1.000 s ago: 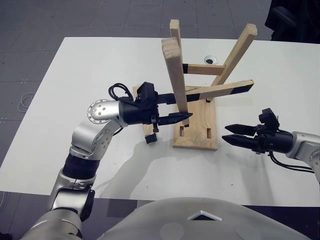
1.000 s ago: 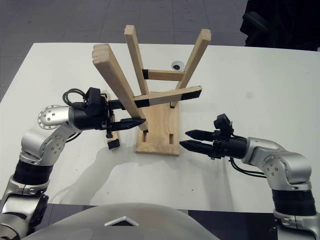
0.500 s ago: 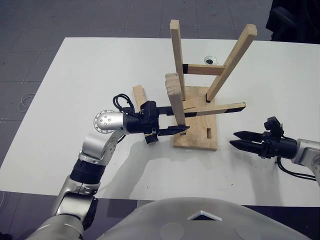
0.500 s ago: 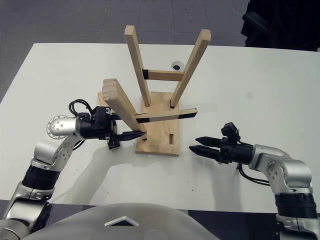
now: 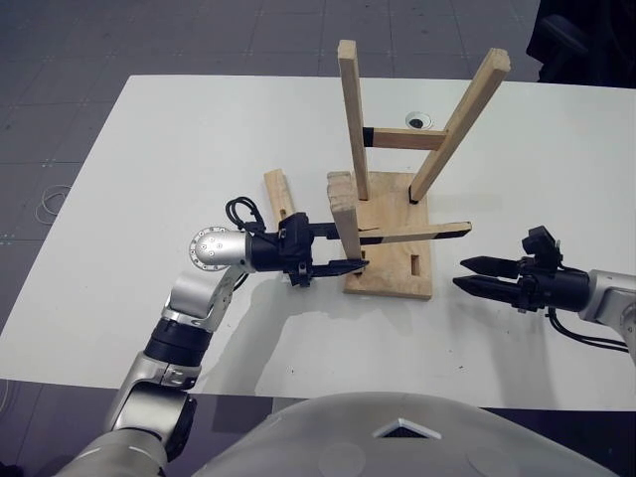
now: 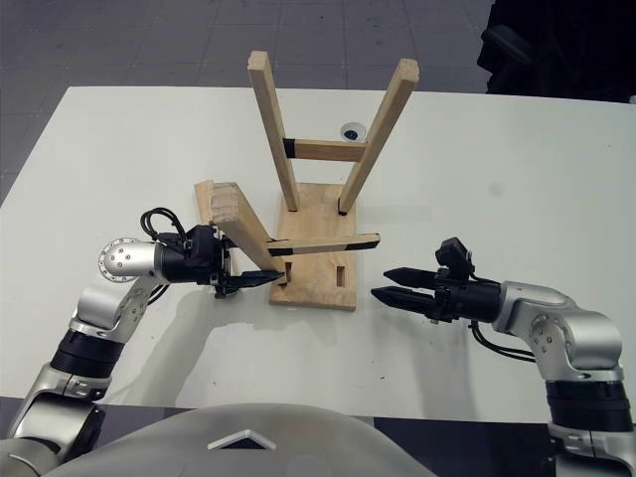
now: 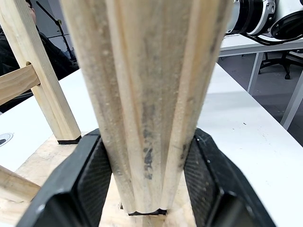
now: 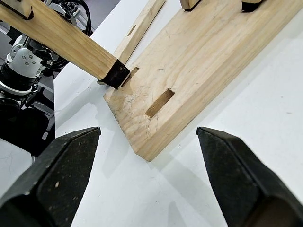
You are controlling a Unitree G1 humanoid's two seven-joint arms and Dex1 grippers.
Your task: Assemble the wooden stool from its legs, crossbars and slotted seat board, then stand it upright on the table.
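Wooden seat board (image 5: 390,276) lies flat, with two joined legs (image 5: 353,119) standing in its far slots. The left gripper (image 5: 350,264) clamps a third leg (image 5: 344,204) at the board's near-left slot. The right gripper (image 5: 465,274) hovers wide open right of the board. Next, probably, pressing this leg fully home.

Wide-apart jaws face the slotted seat board (image 8: 203,56).

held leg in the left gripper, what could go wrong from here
1. The held leg leans in the left gripper, so its foot may jam at the seat board slot instead of seating.
2. The right gripper is open and clear of the board, so a push could slide the board.
3. The crossbar has a free end that could swing off line.
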